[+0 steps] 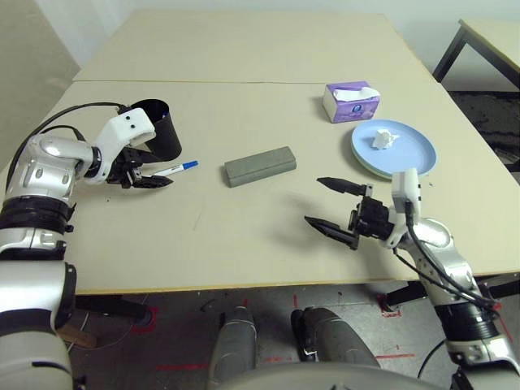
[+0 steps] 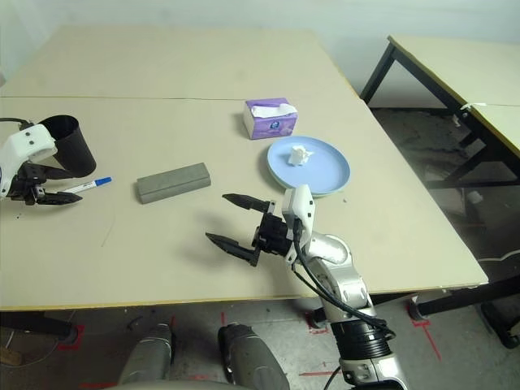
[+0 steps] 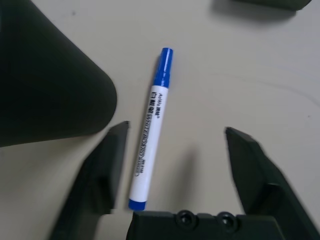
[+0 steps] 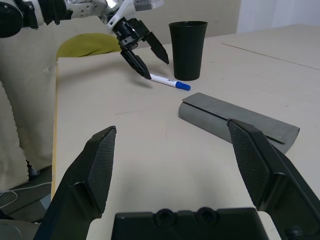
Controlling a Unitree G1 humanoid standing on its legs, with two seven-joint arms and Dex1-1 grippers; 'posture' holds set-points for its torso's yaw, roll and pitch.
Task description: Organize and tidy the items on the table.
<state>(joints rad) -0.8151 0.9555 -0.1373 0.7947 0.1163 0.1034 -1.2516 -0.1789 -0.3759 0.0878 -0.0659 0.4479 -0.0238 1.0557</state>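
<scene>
We see our left gripper (image 3: 176,131) low over the table (image 1: 195,252), its two fingers spread wide with the blue-capped marker (image 3: 152,125) lying on the tabletop between them, not gripped. Our left forearm (image 1: 32,195) comes in from the side and reaches forward, the white wrist housing (image 1: 128,130) above the black fingers. The marker's capped end points away from the gripper, toward the grey glasses case (image 1: 260,166). Just beside the left gripper, on its far side, the black cup (image 1: 165,134) stands upright near the marker. Our right gripper (image 1: 321,207) is open too, its two fingers parted around nothing and pointing across toward the left over bare tabletop, while our right forearm (image 1: 459,284) slants up from the near right corner. The glasses case lies between the two grippers, a little farther out than the right one's fingertips, closed and set at a slight angle. Beyond the right gripper, toward the right side of the table, the light-blue plate (image 1: 414,152) sits on the green plate (image 1: 363,166), with the crumpled white tissue (image 1: 383,139) resting on top. Farthest from us, just behind the plates, stands the purple tissue box (image 1: 351,102), a white tissue showing at its opening.
</scene>
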